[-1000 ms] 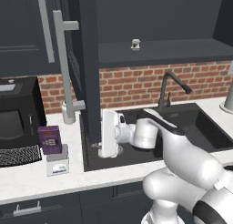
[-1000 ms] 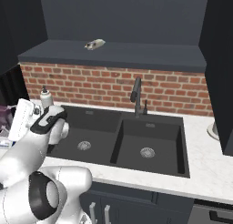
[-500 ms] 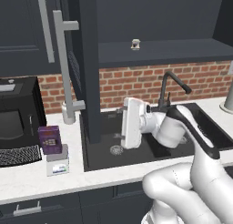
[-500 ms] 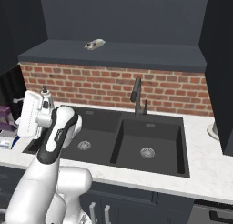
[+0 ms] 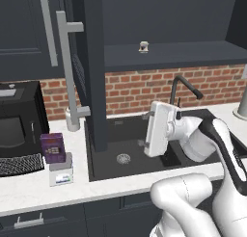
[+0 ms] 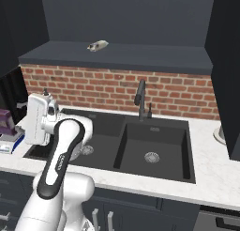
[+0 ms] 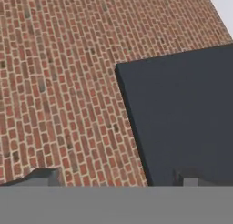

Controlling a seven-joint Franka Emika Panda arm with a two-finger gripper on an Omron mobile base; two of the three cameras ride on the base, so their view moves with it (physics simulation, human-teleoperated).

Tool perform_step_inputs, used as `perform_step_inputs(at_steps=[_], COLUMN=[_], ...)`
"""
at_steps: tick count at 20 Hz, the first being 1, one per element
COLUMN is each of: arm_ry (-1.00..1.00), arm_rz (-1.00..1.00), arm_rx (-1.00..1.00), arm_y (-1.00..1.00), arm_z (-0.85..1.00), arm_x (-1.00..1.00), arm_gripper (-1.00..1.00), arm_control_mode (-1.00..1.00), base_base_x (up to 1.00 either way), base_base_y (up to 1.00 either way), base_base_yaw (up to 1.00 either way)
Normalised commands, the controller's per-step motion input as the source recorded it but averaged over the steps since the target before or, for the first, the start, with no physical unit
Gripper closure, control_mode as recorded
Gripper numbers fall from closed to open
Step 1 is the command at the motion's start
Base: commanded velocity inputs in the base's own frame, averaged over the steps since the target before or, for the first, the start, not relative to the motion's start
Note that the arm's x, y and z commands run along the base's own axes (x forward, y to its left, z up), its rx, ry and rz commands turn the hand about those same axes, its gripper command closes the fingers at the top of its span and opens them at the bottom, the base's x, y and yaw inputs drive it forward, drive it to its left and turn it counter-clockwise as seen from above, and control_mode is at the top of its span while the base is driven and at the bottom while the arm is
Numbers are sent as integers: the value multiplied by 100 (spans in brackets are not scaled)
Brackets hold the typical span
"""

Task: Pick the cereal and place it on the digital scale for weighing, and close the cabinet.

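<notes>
The cereal point(image 5: 52, 148), a small purple box, stands upright on the digital scale point(image 5: 61, 174) on the left of the counter; both also appear at the left edge of the right base view, cereal point(image 6: 5, 121) on scale point(image 6: 9, 143). My gripper point(image 5: 144, 129) hovers over the sink's left basin, well right of the box, open and holding nothing. Its dark fingertips point(image 7: 43, 177) face the brick wall and a dark panel point(image 7: 182, 118). The cabinet door point(image 5: 93, 72) stands swung out, edge-on, with its silver bar handle point(image 5: 67, 72) on the left side.
A black microwave point(image 5: 17, 120) sits behind the scale. A double sink point(image 6: 140, 145) with a dark faucet point(image 6: 140, 98) fills the middle counter. A small jar point(image 5: 143, 46) rests on the cabinet shelf. A pale cylinder point(image 5: 242, 103) stands at the far right.
My hand has swung right and upward, away from the scale and out over the sink. The jaws stayed open; the cereal stayed on the scale.
</notes>
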Motion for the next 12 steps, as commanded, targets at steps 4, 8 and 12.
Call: perform_step_inputs(at_steps=[4, 8, 12], arm_ry=[-18, -21, -32], arm_rz=[-9, -14, -19], arm_rx=[0, -7, -11], arm_y=[-3, 0, -13], arm_z=[0, -3, -17], arm_x=[-28, -2, -24], arm_gripper=[-100, -100, -100], arm_control_mode=[-100, -100, -100], base_base_x=[0, 0, 0], base_base_y=[0, 0, 0], base_base_yaw=[0, 0, 0])
